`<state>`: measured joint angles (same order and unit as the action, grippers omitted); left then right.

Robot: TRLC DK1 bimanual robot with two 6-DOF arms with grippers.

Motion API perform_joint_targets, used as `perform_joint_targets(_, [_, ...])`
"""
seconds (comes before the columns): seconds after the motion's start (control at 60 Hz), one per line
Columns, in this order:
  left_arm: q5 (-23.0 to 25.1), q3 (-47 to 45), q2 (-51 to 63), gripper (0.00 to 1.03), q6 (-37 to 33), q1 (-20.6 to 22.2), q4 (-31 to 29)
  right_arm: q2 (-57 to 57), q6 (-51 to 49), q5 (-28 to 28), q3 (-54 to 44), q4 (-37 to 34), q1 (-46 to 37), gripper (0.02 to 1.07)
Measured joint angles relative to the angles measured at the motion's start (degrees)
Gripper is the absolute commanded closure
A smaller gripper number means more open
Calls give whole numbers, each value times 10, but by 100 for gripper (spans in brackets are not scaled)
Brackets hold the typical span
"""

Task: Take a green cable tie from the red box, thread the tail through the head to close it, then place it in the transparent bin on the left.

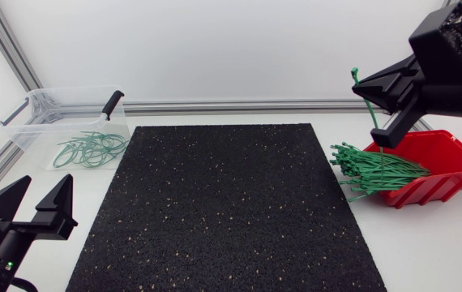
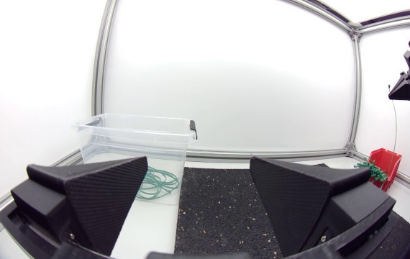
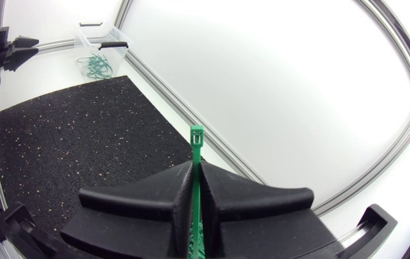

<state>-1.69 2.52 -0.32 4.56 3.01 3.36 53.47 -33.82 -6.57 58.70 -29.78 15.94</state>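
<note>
Clamping a single green cable tie [image 3: 196, 147] between its two black fingers, my right gripper [image 3: 193, 169] hung above the red box [image 1: 450, 154] at the right side of the white table [image 1: 425, 243]. The tie stood nearly upright in the grip. Its square head poked out past the fingertips and its tail ran down toward the box. I could not tell from the head view whether the tail's end touched the ties below.

A loose bundle of green ties [image 1: 377, 170] lay in the red box and spilled over its open front toward the black speckled mat [image 1: 223, 211]. The box sat just beside the mat's right edge.

My left gripper [image 1: 43, 195] hung above the near left corner of the table, beside the mat. Its wedge fingers were spread wide apart, with nothing between them.

The transparent bin [image 1: 36, 122] stood at the far left, just off the mat's far left corner and ahead of my left gripper. Several closed green loops [image 1: 91, 150] lay on its floor in an overlapping heap. A black clip handle [image 1: 112, 104] sat on the bin's rim on the side nearest the mat.

The held tie was well apart from the bin, with the whole width of the mat between them.
</note>
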Motion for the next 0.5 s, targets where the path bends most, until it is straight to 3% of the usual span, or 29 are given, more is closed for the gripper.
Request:
perform_joint_targets(0.317, [62, 67, 89, 4, 28, 1, -10, 16, 102, 122, -7, -9, 172, 101])
perform_joint_targets(0.5, [127, 106, 149, 4, 44, 7, -10, 50, 143, 160, -1, -21, 229, 101])
